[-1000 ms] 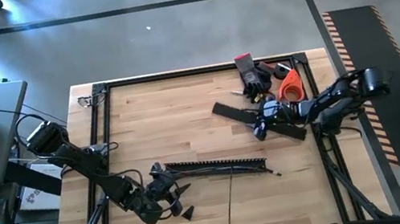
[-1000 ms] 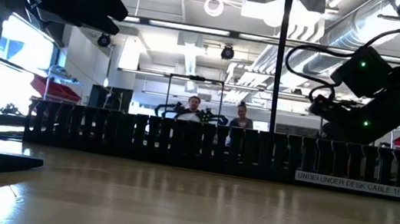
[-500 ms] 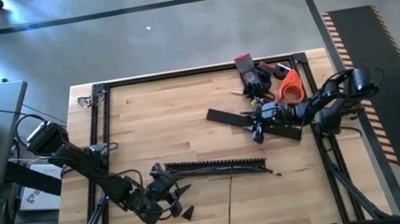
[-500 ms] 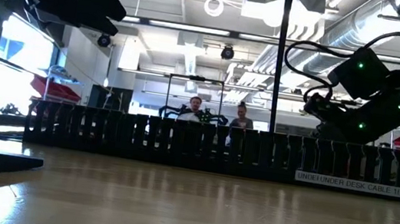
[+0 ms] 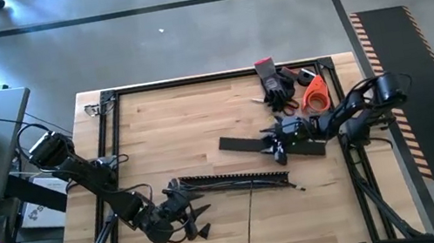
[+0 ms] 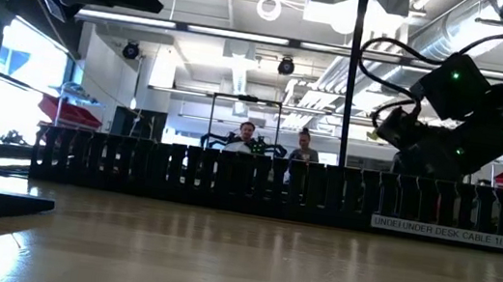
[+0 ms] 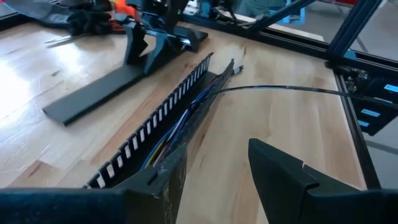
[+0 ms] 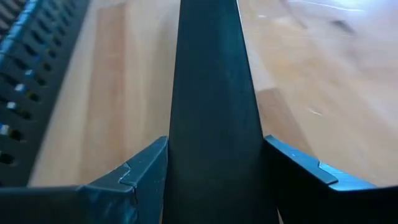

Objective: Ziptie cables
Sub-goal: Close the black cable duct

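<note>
The black comb-toothed slotted rail (image 5: 231,181) lies lengthwise on the table's near half. The cables (image 7: 177,124), dark with coloured strands, run inside it. One thin dark wire (image 5: 250,213) leaves the rail and trails toward the near edge. My left gripper (image 5: 186,208) is open at the rail's left end; in the left wrist view one finger (image 7: 168,180) stands right beside that end, and I cannot tell whether it touches. My right gripper (image 5: 278,144) is shut on the flat black strip (image 5: 247,144), behind the rail's right part. My right gripper holds the flat black strip (image 8: 211,74) between its two fingers (image 8: 143,171), one on each long edge, so the strip fills the gap. It comes from above, tipped toward the table's left, near the strip's middle. The strip's left end (image 7: 56,112) rests on the table.
Black gloves (image 5: 277,85), an orange object (image 5: 314,95) and small tools are piled in the far right corner. A small black piece (image 5: 202,230) lies by my left gripper. A metal frame (image 5: 192,80) borders the table. People sit in the room beyond (image 6: 276,142).
My right gripper has moved toward the table's left, taking the flat strip with it. The strip has slid left and turned to lie more nearly parallel to the rail.
</note>
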{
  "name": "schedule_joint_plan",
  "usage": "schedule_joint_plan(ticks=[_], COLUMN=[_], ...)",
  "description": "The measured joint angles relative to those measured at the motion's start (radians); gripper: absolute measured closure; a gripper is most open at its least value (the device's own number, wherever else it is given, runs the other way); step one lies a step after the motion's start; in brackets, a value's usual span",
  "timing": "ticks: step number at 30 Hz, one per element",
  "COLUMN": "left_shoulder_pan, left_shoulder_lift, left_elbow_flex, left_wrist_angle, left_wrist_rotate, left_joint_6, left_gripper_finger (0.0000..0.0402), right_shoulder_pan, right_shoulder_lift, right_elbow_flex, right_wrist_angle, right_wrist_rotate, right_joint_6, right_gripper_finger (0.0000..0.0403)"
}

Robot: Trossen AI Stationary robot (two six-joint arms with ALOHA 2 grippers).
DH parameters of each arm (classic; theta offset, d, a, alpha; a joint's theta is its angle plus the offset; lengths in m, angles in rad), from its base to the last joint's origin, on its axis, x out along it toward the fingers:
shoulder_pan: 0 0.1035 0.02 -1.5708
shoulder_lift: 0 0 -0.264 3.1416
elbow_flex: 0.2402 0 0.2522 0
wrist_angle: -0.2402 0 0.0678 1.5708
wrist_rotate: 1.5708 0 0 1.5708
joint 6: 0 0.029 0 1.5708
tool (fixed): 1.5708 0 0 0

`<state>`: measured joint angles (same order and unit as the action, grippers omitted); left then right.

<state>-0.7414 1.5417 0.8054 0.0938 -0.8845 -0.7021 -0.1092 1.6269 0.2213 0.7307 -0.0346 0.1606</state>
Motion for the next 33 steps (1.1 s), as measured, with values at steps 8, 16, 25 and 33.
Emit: schedule_joint_plan(ticks=[8,16,25,33], left_shoulder_pan=[0.0,-0.042,-0.044,0.074], left_shoulder_lift=[0.0,-0.007,-0.181,-0.4], left_elbow_flex=[0.0,0.03,0.133,0.104], left_wrist_angle=[0.003,0.086,-0.129,-0.511], left_wrist_rotate=[-0.001,-0.104,-0.127,0.148], left_joint_6=[0.0,0.178,0.357,0.206], left_gripper_finger=[0.0257,0.0262,0.0391,0.0401], right_shoulder_pan=[0.092,0.103,0.227,0.315], right_shoulder_lift=[0.003,-0.024,0.011,0.214], right_elbow_flex=[0.097,0.239,0.681,0.978], right_wrist_angle=[-0.041,-0.122,-0.662,-0.821], right_wrist_rotate=[0.103,0.126,0.14,0.148], right_joint_6=[-0.014,-0.022,-0.007,0.104], right_gripper_finger=[0.0188,0.0188,0.0188,0.0188])
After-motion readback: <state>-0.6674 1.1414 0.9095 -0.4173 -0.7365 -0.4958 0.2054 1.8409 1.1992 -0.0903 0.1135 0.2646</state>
